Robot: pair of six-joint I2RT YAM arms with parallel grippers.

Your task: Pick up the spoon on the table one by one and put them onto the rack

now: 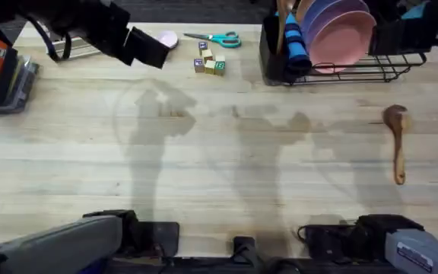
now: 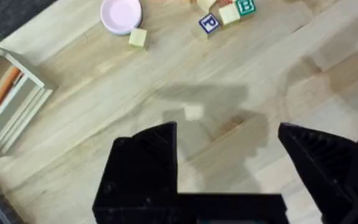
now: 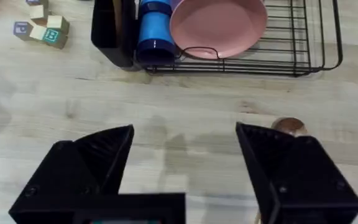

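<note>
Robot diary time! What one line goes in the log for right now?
spoon: on table, right side | rack: plates, blue cup | left gripper: open, empty | right gripper: open, empty

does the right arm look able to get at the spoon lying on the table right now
Probably yes. The spoon lies alone on bare table on the right arm's side, in front of the rack, with nothing on or against it. The right pincer is open and empty.
</note>
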